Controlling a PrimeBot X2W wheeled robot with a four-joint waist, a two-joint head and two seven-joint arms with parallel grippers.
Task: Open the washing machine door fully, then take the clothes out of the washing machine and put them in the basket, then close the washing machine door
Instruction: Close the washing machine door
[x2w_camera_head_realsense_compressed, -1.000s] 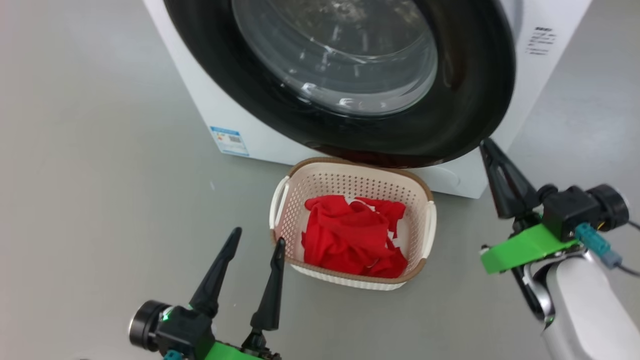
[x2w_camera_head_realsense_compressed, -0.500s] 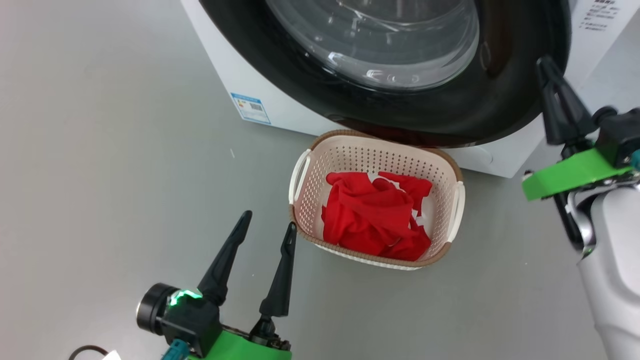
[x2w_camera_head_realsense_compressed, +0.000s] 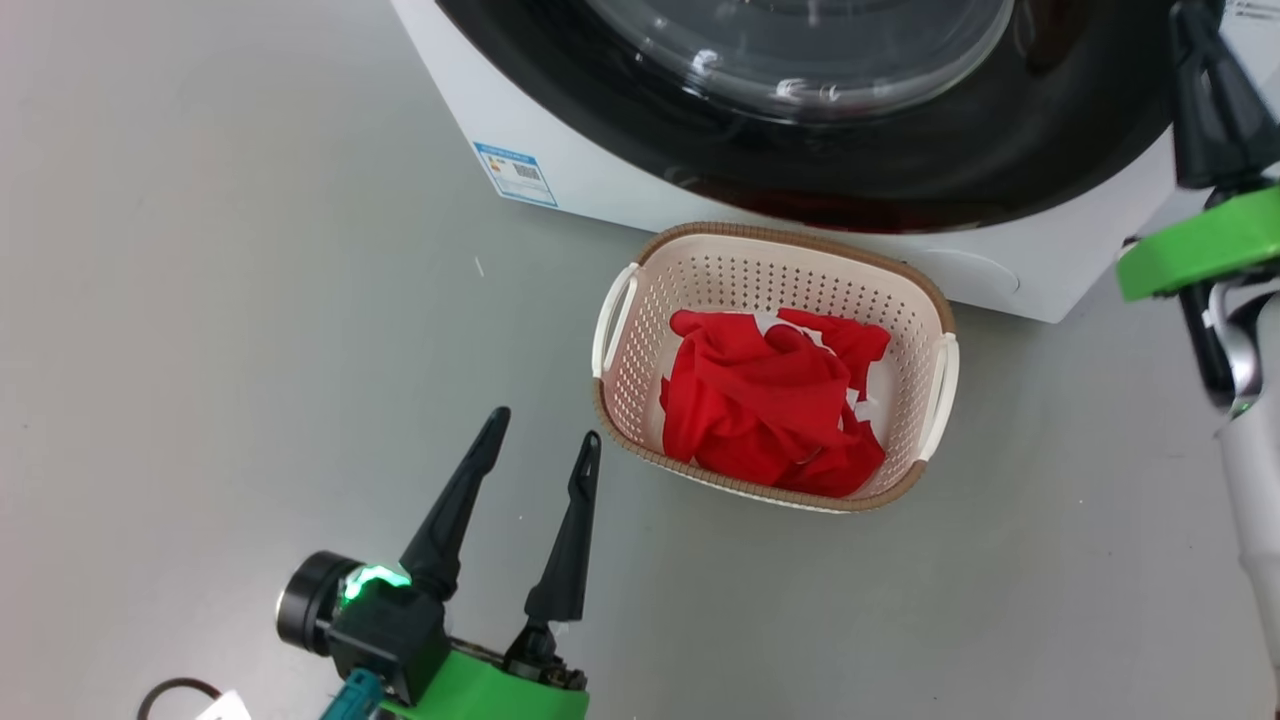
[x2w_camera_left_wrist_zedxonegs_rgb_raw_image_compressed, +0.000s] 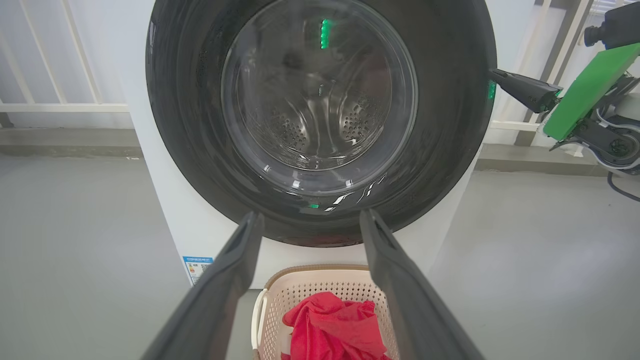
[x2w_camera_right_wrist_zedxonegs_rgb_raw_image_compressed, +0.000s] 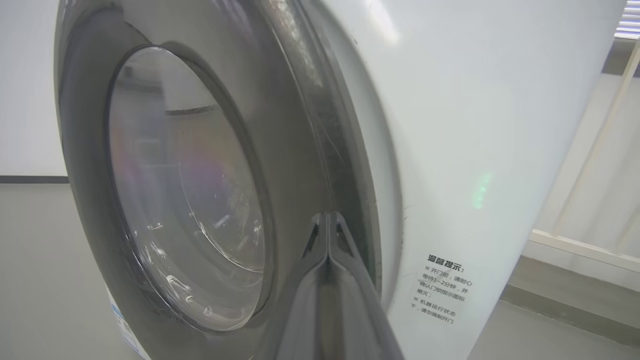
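Note:
The white washing machine (x2w_camera_head_realsense_compressed: 560, 175) stands at the top of the head view, its black-rimmed glass door (x2w_camera_head_realsense_compressed: 870, 160) lying shut against the front. The cream basket (x2w_camera_head_realsense_compressed: 925, 300) sits on the floor just before it, holding the red clothes (x2w_camera_head_realsense_compressed: 770, 410). My left gripper (x2w_camera_head_realsense_compressed: 543, 436) hovers open over the floor left of the basket. In the left wrist view the door (x2w_camera_left_wrist_zedxonegs_rgb_raw_image_compressed: 190, 125), the basket (x2w_camera_left_wrist_zedxonegs_rgb_raw_image_compressed: 305, 287) and the clothes (x2w_camera_left_wrist_zedxonegs_rgb_raw_image_compressed: 335, 327) lie ahead. My right gripper (x2w_camera_right_wrist_zedxonegs_rgb_raw_image_compressed: 327, 216) is shut, tips at the door's right rim (x2w_camera_right_wrist_zedxonegs_rgb_raw_image_compressed: 300, 150), beside the machine's side (x2w_camera_right_wrist_zedxonegs_rgb_raw_image_compressed: 475, 125).
Grey floor (x2w_camera_head_realsense_compressed: 200, 350) spreads to the left and front of the basket. A white railing (x2w_camera_left_wrist_zedxonegs_rgb_raw_image_compressed: 60, 105) runs behind the machine. A dark cable loop (x2w_camera_head_realsense_compressed: 175, 692) lies at the lower left. A printed notice (x2w_camera_right_wrist_zedxonegs_rgb_raw_image_compressed: 442, 287) is on the machine's front.
The head camera has shifted, so machine and basket slide right and up in view. My right gripper rose along the door's right edge. The left gripper stays open.

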